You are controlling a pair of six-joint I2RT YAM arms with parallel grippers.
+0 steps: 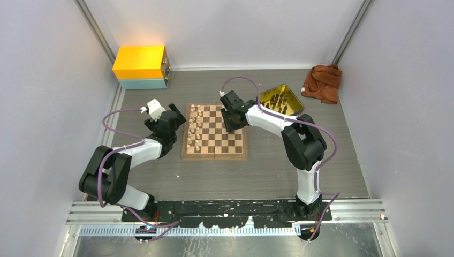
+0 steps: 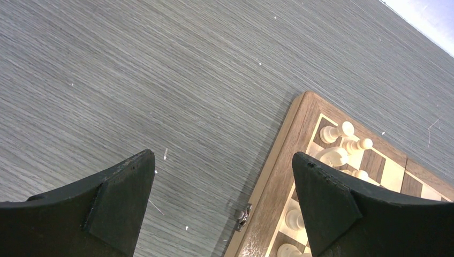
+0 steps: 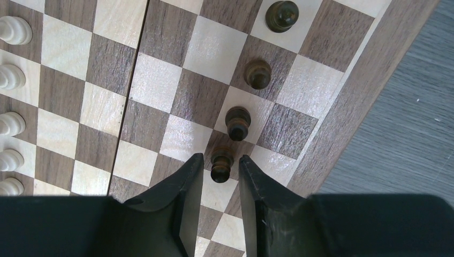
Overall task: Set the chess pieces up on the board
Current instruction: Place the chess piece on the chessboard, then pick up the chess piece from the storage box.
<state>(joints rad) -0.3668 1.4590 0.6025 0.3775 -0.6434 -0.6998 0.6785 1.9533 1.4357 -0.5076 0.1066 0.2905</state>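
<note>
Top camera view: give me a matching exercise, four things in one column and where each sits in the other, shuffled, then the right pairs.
Things
1. cream pieces
2. brown cloth
3. yellow box
4. yellow tin

Places
A. far left corner of the table
B. far right corner of the table
C. left side of the board
D. between the board and the cloth

Pairs: 1-C, 2-B, 3-A, 4-D

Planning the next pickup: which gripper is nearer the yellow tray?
Right. The right gripper hovers over the board's right side, just left of the yellow tray; the left gripper sits at the board's left edge.
</note>
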